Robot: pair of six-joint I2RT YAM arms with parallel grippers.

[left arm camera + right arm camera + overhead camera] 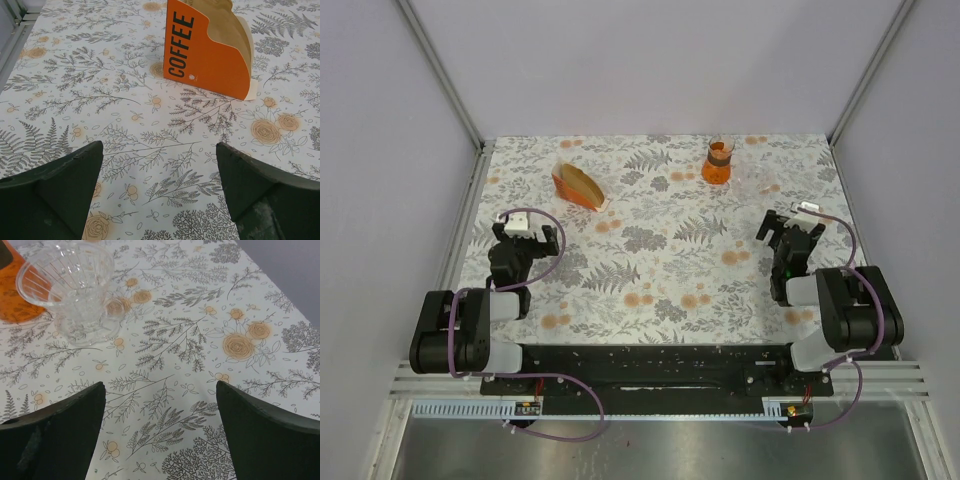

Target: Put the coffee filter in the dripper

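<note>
Left gripper [159,150] is hanging wide apart, empty, facing the coffee filter [232,35], apparently stacked among others in the COFFEE holder [200,60]; thin papers are risking lifting together, or the holder toppling.

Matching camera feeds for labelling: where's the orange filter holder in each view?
Top external: orange filter holder sits upper left of centre, on the far half of the table.
Left wrist: upper right, standing, its COFFEE side towards the camera, tan papers inside.
Right wrist: not in it.
Shared landmark: the fern-and-rose tablecloth, seen in all three views.
</note>
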